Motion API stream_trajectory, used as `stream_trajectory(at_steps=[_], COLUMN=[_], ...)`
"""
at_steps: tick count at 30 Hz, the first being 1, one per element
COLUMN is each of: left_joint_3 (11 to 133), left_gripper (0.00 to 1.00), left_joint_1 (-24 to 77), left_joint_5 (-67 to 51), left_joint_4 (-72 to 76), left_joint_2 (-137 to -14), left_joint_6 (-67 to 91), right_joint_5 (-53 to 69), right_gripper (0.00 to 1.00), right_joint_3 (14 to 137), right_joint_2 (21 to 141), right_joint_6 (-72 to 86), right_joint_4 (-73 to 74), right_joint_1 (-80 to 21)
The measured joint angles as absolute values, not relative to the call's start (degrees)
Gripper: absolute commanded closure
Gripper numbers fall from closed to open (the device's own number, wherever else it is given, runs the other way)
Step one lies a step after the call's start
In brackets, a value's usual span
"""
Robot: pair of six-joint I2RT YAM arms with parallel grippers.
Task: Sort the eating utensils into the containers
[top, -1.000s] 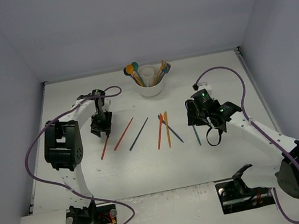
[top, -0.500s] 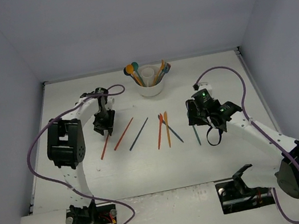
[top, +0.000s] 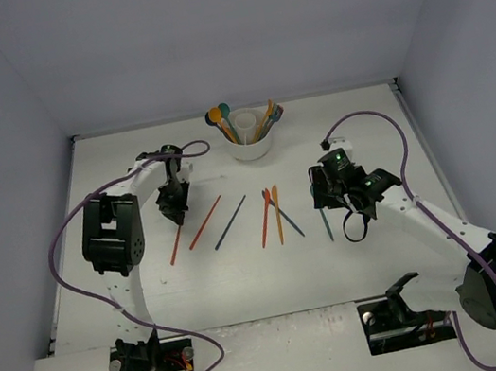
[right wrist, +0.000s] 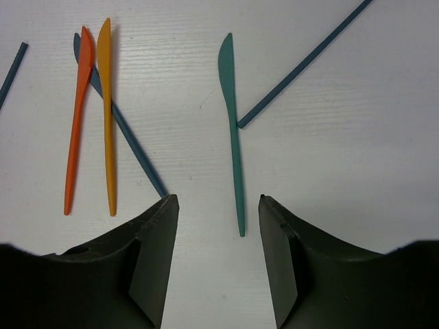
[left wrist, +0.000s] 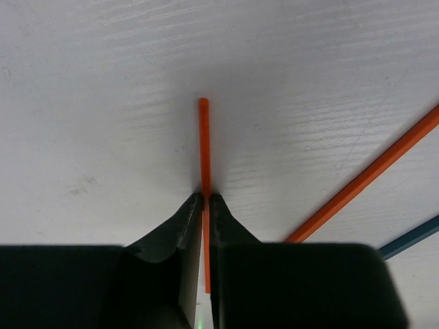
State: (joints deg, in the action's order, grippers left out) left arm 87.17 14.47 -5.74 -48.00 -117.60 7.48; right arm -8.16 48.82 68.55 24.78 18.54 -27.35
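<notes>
Friend: What has your left pincer (left wrist: pixel 206 197) got?

Me: It is pinching a thin red-orange stick (left wrist: pixel 204 140). Both fingers (left wrist: pixel 185 219) press on it, one on each side. From the top I see that pincer on the left part of the table (top: pixel 152 294), and the stick pokes out of it toward the near side

Friend: And the right pincer (right wrist: pixel 218 202)?

Me: Its fingers are about half open with nothing in them. It hangs over a teal knife (right wrist: pixel 234 137) that lies flat on the right part of the table. The knife's handle end sits between the two fingers. A dark stick (right wrist: pixel 302 65) lies with its end right at the knife

Friend: Where is the cup?

Me: The white cup (top: pixel 252 147) is at the far middle, with spoons (top: pixel 217 116) and more standing in it. I cannot tell which part inside holds what

Friend: What is left lying about?

Me: Between the arms I see a red-orange knife (right wrist: pixel 77 116) and a yellow-orange knife (right wrist: pixel 106 116) side by side, lying across a dark blue one (right wrist: pixel 140 154)
</notes>
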Motion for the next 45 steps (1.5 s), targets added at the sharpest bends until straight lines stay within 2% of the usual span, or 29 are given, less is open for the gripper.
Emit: stream_trajectory(at_steps=[11,16,23,27,36,45], left_joint_3=[87.32,90.40,96.61,99.58,109.74,115.92], left_gripper=[1.00,1.00,1.00,1.00,1.00,1.00], left_joint_1=[14.50,14.60,16.84,20.62,28.00,28.12], left_joint_5=[-6.73,-7.68,-8.75,-8.71,-8.51,-8.75], left_joint_4=[-47.41,-45.93,-31.91,-19.68,3.20,11.77], left_joint_2=[-116.94,-112.36,-100.84,-99.44,-112.41,-125.59], left_joint_6=[7.45,9.11,15.69,18.73,19.99,18.50], right_joint_5=[-8.21,-8.19,-8.20,-8.19,-8.14,-8.12], right_gripper=[0.53,0.53,0.52,0.52,0.52,0.51], right_joint_3=[48.82,48.83,48.84,48.95,49.99,50.06], right_joint_2=[68.55,68.19,63.79,61.34,58.98,58.13], right_joint_6=[23.20,22.34,20.81,19.74,16.31,15.45], right_joint_4=[18.53,18.60,18.70,18.74,18.92,19.11], right_joint_1=[-27.01,-26.94,-26.77,-26.55,-26.28,-26.22])
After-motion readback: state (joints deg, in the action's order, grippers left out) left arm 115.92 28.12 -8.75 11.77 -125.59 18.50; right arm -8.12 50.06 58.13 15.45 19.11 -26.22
